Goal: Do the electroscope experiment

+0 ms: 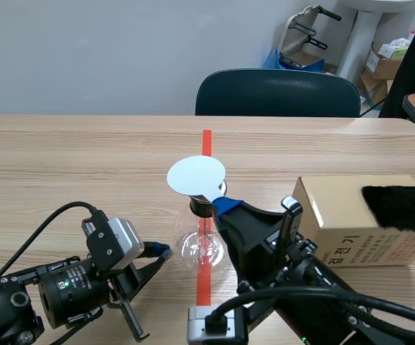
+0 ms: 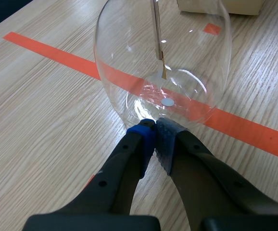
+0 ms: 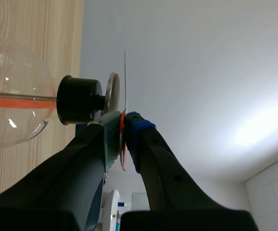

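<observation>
left pincer (image 2: pixel 154 127) closed, empty, tips at the round clear-glass flask (image 2: pixel 163 62) | right pincer (image 3: pixel 123 122) clamping thin white disc (image 1: pixel 195 176) by black stopper (image 3: pixel 79 99) | woodgrain bench (image 1: pixel 64 165)

The flask (image 2: pixel 129 57) is clear, glossy glass, its rod (image 2: pixel 156 29) shiny metal, its stopper (image 3: pixel 80 99) matt black. The thin white disc (image 1: pixel 195 176) above it looks smooth and matt. The bench (image 1: pixel 64 165) under it is matt wood grain. Beside the flask, a cardboard box (image 1: pixel 351 237) carries fuzzy black cloth (image 1: pixel 400 207).
</observation>
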